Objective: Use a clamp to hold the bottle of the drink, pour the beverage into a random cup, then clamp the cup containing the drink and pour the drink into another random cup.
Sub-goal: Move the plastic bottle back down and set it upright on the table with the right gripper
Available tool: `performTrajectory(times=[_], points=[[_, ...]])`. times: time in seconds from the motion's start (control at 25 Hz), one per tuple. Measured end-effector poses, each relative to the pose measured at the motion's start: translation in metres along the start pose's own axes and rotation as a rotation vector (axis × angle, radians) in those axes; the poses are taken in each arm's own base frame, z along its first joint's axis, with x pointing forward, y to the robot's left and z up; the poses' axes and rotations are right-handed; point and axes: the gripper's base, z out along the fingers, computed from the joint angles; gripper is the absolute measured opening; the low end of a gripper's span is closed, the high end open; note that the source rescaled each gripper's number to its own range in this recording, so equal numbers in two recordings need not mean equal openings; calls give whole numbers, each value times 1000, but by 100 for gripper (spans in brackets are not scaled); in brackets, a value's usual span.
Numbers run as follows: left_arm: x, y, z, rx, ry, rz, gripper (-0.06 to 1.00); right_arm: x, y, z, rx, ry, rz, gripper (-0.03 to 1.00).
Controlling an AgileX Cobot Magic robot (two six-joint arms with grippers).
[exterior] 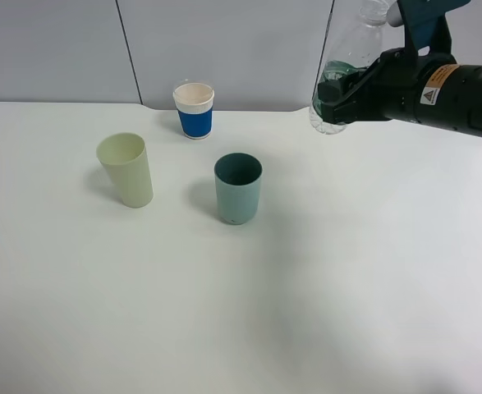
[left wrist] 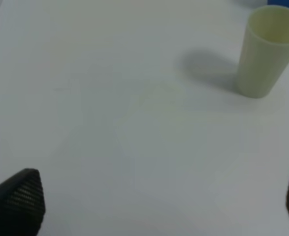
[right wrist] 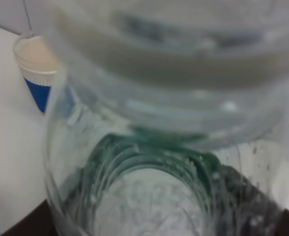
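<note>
Bottle [exterior: 346, 41] is clamped between the right fingers [exterior: 355, 92], held above the surface [exterior: 306, 287] at far right, well apart from the teal cup [exterior: 238, 187]; left fingers [left wrist: 16, 201] are spread wide apart.

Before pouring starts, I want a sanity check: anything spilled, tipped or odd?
Nothing stands out. The pale cup, blue cup and teal cup stand upright, no spill shows on the table, and the right gripper holds the bottle clear of it.
</note>
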Motion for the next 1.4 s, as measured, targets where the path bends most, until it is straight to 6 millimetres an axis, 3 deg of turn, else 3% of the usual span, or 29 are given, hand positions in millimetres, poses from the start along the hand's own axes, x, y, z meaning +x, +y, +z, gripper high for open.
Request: performTrajectory(times=[0.2, 0.52, 0.84, 1.4], points=[[0, 0, 0, 0, 0, 0, 100, 18, 4, 14, -23, 6, 4, 2], [0, 0, 0, 0, 0, 0, 100, 60, 1, 41, 35, 134, 163, 2], [0, 0, 0, 0, 0, 0, 100, 91, 5, 58, 30, 195, 164, 2], [0, 0, 0, 0, 0, 0, 100, 103, 6, 62, 26, 242, 166, 2]])
